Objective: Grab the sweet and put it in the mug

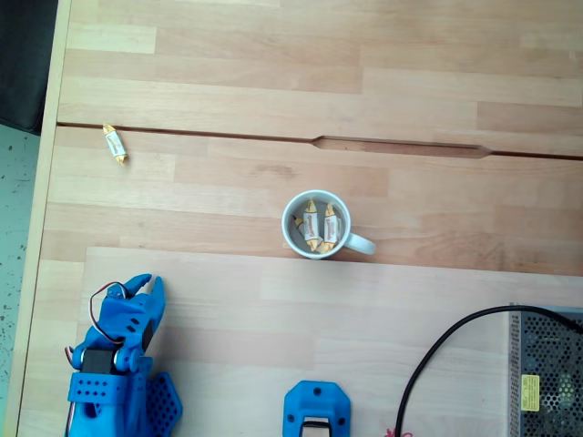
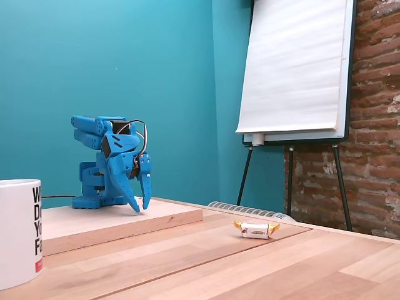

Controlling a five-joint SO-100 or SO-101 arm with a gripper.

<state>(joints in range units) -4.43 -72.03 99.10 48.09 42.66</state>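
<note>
One sweet (image 1: 114, 145) lies by itself on the wooden table (image 1: 273, 91), far over on the left in the fixed view from above. It sits just below a dark gap between two boards. In the low fixed view from the side, the same sweet (image 2: 255, 230) rests flat on the table to the right of the arm, with its yellow ends sticking out to both sides.

The mug (image 1: 315, 225) stands upright near the middle of the table in the view from above, with its handle pointing to the right. At least three more sweets (image 1: 319, 225) lie inside it, two of them side by side. In the side view the mug (image 2: 20, 231) is close to the camera at the left edge, and it has black letters on its side.

The blue gripper (image 1: 146, 289) is at the lower left in the view from above, well apart from both the mug and the loose sweet. In the side view the gripper (image 2: 141, 203) points down over a raised wooden board (image 2: 125, 222), with its tips just above the board. Its two fingers are a little apart and there is nothing between them.

A grey metal box (image 1: 547, 373) with a black cable (image 1: 437, 364) sits at the lower right in the view from above. A white flip chart (image 2: 294, 69) stands behind the table by a brick wall (image 2: 375, 125) in the side view.
</note>
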